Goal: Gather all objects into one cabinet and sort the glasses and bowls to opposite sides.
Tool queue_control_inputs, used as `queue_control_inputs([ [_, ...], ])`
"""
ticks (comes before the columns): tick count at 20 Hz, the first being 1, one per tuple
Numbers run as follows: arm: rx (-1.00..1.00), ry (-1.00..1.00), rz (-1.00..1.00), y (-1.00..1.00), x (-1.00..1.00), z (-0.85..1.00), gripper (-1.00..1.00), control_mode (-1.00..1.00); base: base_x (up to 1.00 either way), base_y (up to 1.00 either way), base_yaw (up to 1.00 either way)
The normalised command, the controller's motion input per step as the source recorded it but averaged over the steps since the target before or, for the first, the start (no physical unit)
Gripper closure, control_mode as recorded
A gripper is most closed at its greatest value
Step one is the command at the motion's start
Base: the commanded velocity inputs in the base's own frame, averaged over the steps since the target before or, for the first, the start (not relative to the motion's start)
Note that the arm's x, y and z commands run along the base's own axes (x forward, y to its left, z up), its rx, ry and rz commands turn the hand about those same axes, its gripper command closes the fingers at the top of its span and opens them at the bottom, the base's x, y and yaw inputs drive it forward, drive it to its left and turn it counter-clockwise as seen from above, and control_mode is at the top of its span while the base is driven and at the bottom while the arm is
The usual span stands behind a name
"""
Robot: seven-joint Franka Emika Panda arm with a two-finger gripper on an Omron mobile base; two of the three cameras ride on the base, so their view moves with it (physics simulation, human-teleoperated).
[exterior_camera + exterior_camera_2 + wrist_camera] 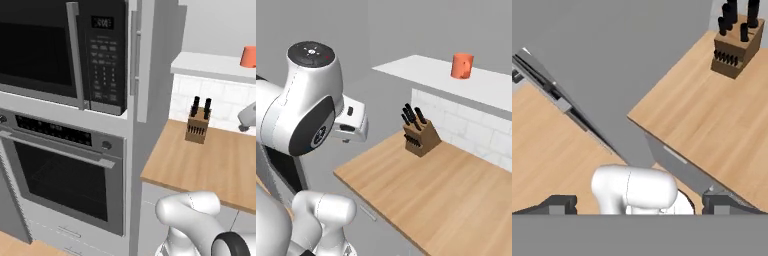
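Orange mug [248, 56] stands upright on the white shelf [210, 65] at the 2 o'clock corner of the left base view, above the tiled wall; in the right base view the same mug [461, 66] sits at about 1 o'clock on that shelf [421, 69], alone and well apart from everything below it.

Under the shelf runs the wooden bench [426, 190]. A knife block [420, 136] with dark handles rests on it close to the tiled wall, at roughly 12 o'clock from the bench's middle in the right base view; in the left base view it [198, 127] stands at 3 o'clock, and in the hand view it [735, 47] lies at 1 o'clock.

To the bench's 9 o'clock side in the left base view a black microwave [60, 50] hangs over a built-in oven [65, 175], and a tall grey door with a vertical bar handle [135, 55] stands between them and the shelf.

The hand [639, 206] shows its two dark fingertips [559, 205] at the bottom of the hand view, spread fully wide with nothing between them; it looks down over the bench edge and the wood floor, touching nothing.
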Motion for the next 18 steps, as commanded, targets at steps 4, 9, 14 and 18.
queue_control_inputs([
  [4, 0.00, 0.00, 0.00, 0.00, 0.00, 0.00, -1.00, 1.00, 0.06, -0.52, -0.26],
  [9, 0.00, 0.00, 0.00, 0.00, 0.00, 0.00, -1.00, 1.00, 0.35, -0.86, -0.73],
  [14, 0.00, 0.00, 0.00, 0.00, 0.00, 0.00, -1.00, 1.00, 0.32, -0.90, -0.71],
  [18, 0.00, 0.00, 0.00, 0.00, 0.00, 0.00, -1.00, 1.00, 0.23, -0.57, -0.35],
])
